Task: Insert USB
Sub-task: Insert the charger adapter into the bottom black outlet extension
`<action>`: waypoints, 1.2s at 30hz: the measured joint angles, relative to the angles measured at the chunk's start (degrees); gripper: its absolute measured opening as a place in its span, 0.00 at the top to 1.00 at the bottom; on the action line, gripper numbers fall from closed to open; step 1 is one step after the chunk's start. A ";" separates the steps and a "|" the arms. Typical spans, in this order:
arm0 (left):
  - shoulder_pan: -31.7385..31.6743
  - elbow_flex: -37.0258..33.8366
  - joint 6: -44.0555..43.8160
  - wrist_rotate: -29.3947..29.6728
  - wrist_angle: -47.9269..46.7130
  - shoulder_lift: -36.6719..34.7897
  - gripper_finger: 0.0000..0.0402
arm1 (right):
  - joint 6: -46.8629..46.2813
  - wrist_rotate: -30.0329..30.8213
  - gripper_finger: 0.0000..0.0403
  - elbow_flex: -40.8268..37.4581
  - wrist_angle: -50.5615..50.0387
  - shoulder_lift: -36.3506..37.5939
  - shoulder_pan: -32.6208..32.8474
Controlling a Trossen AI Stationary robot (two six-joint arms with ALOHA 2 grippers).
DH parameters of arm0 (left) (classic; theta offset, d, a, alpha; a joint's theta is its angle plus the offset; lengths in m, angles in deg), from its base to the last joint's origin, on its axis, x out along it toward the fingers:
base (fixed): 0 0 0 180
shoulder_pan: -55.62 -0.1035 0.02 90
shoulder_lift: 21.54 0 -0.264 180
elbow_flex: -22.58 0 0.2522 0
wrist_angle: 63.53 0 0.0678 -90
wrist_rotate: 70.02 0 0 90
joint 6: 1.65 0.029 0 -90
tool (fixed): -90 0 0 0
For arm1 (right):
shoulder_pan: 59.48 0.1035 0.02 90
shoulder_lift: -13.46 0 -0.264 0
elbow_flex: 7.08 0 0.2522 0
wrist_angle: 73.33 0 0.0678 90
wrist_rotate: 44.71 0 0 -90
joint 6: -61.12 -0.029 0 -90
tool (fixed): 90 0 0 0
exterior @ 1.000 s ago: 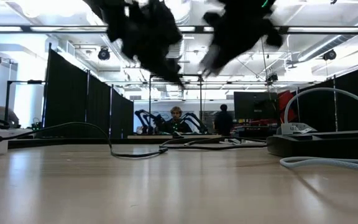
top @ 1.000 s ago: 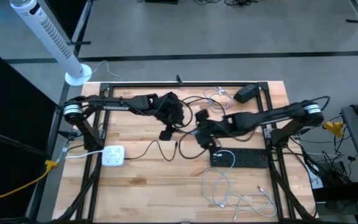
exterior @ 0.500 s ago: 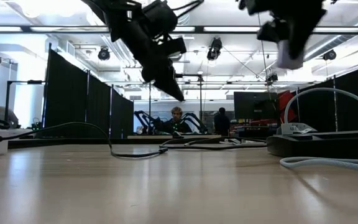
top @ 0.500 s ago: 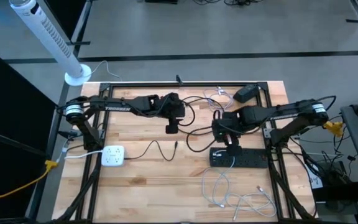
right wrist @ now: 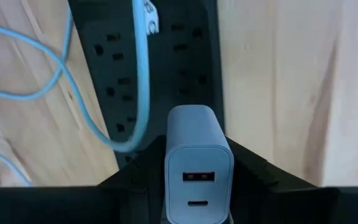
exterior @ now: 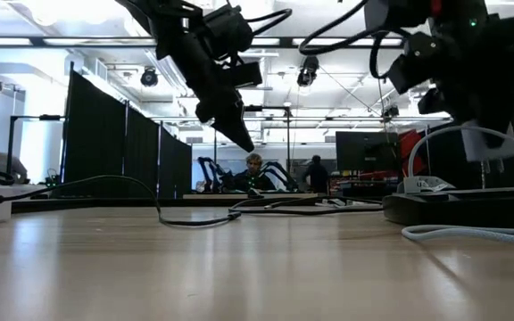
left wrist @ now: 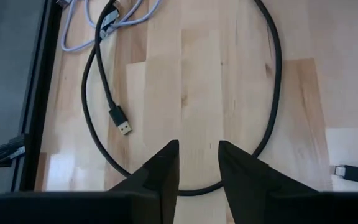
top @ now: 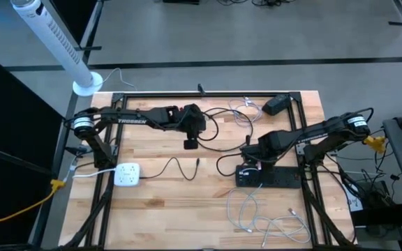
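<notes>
Right gripper (right wrist: 197, 180) grasps a white charger (right wrist: 197, 163) between its jaws, hanging just over the black power strip (top: 269, 177) at the bench's right side; the charger's two USB ports face the wrist camera, its body pointing down toward the strip's sockets. A pale blue cable (right wrist: 135, 81) loops across the strip directly beside the charger and could foul the seating. Left gripper (left wrist: 199, 163) hovers over mid-bench with its jaws released and empty, a narrow gap between them. The black USB plug (left wrist: 120, 122) lies flat on the wood ahead of and a little aside from those jaws, gold tip toward them, its long axis roughly in line with the fingers, its cable (left wrist: 272, 93) curling in a wide loop around the spot. The left arm is far the nearer to the plug; the right is well apart from it. Judged from this, the charger must be seated before the plug is fetched. A white outlet cube (top: 128, 174) sits near the bench's left edge
</notes>
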 joint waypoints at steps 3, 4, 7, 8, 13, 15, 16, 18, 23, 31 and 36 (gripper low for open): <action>0.00 0.00 0.02 -0.01 -0.03 0.00 0.76 | -0.44 -0.55 0.72 -1.16 0.85 0.00 0.00; 0.00 0.00 0.02 -0.01 0.08 0.00 0.77 | -0.45 -0.66 0.72 -1.38 1.48 0.00 0.00; 0.00 0.00 0.02 -0.01 0.05 0.00 0.77 | -0.60 -0.77 0.72 -2.48 1.79 0.00 0.00; 0.00 0.00 0.02 -0.01 0.08 0.00 0.77 | -0.63 -0.77 0.72 -2.95 1.95 0.00 0.00; 0.00 0.00 0.02 -0.01 0.13 0.00 0.78 | -0.61 -0.62 0.72 -4.39 4.65 0.07 0.00; 0.00 0.00 0.02 -0.03 0.16 0.00 0.79 | -0.48 -0.54 0.72 -4.67 5.45 0.12 0.00; 0.00 0.00 0.02 -0.03 0.21 0.00 0.79 | -0.28 -0.53 0.72 -4.72 5.62 0.13 0.00; 0.00 0.00 0.02 -0.03 0.20 0.00 0.80 | 0.04 -0.46 0.72 -4.85 5.88 0.13 0.00; 0.00 0.00 0.02 -0.03 0.20 0.00 0.82 | 0.43 -0.09 0.72 -5.87 6.82 0.13 0.30; 0.00 0.00 0.04 -0.04 0.11 0.00 0.81 | -1.32 1.85 0.72 -9.80 11.45 0.55 3.67; 0.00 0.01 0.02 -0.07 0.02 0.00 0.83 | -1.86 2.49 0.72 -11.94 15.09 0.46 4.58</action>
